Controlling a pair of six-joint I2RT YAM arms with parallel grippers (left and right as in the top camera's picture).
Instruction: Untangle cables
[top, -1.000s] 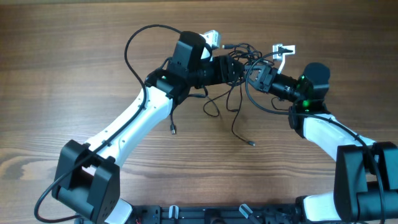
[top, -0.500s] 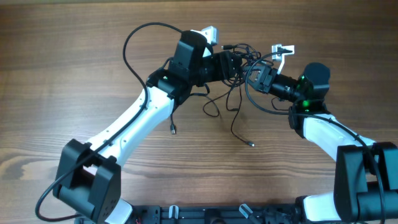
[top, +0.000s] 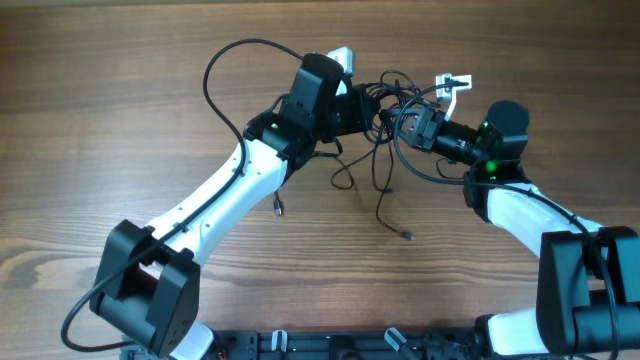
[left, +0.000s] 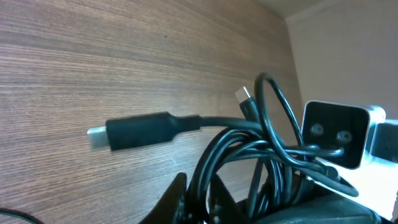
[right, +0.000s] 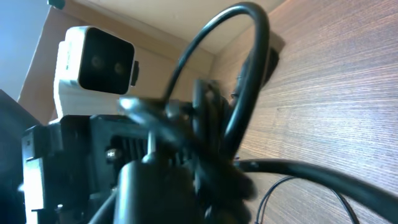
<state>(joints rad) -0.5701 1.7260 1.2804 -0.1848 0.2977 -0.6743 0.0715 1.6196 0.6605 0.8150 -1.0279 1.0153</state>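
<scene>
Cables (top: 385, 92) bunched as a loose knot in the upper centre of the overhead view, held clear of the wooden surface (top: 120, 100) between the left gripper (top: 372, 108) and the right gripper (top: 408, 122), which face each other almost nose to nose. The cords are thin, black and glossy. They are judged to be very light and limp, springy enough to keep their loops, and fairly slick, so a strand is likely to slide through a weak pinch. The moulded plugs are the stiff parts and probably the surest places to take hold, or the cord just behind them. The cords are best drawn apart gently, since a hard pull would only tighten the knot. In the left wrist view several strands (left: 249, 149) converge downward between the left jaws, which appear pressed onto the bundle. A black-sleeved plug (left: 140, 130) juts toward the left of that frame, and a small silver-tipped plug (left: 244, 96) stands above the loops. The right wrist view is blurred, a thick arc of cord (right: 242, 93) crossing it, and whether the right jaws are spread or closed cannot be told. Two free strands trail from the knot onto the surface, ending at a lower plug (top: 406, 235) and a left plug (top: 278, 210).
</scene>
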